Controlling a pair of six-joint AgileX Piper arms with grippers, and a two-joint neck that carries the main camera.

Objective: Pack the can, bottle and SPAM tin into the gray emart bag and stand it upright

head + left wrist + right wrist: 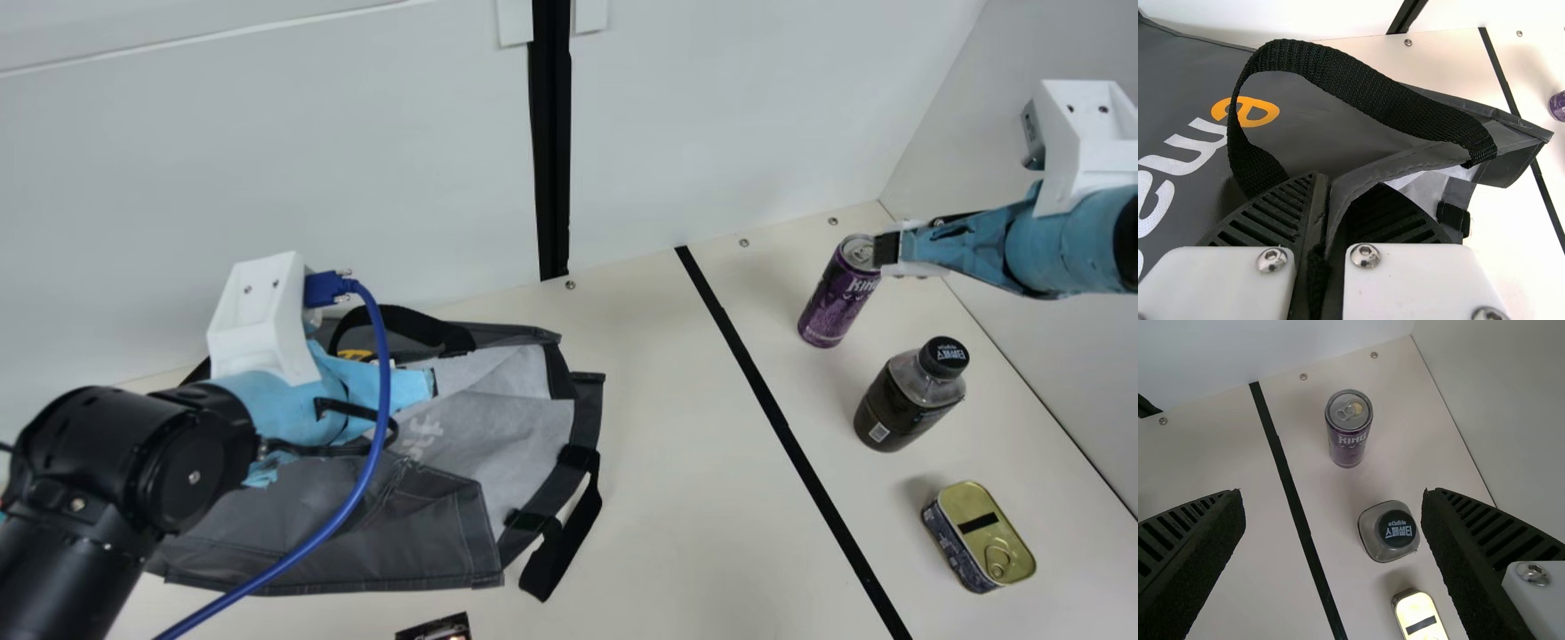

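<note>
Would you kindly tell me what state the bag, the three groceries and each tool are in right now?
Gray emart bag: lying on its side, not upright
Can: upright, outside the bag
Bottle: upright, capped
SPAM tin: ring-pull lid on, facing up
Left tool: closed on the bag's edge
Right tool: open

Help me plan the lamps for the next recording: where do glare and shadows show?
Main view: a soft shadow lies beside the SPAM tin, its gold lid not washed out; right wrist view: that lid glares nearly white around its dark strip; left wrist view: small highlights gleam on the screws, and the table looks nearly white.
</note>
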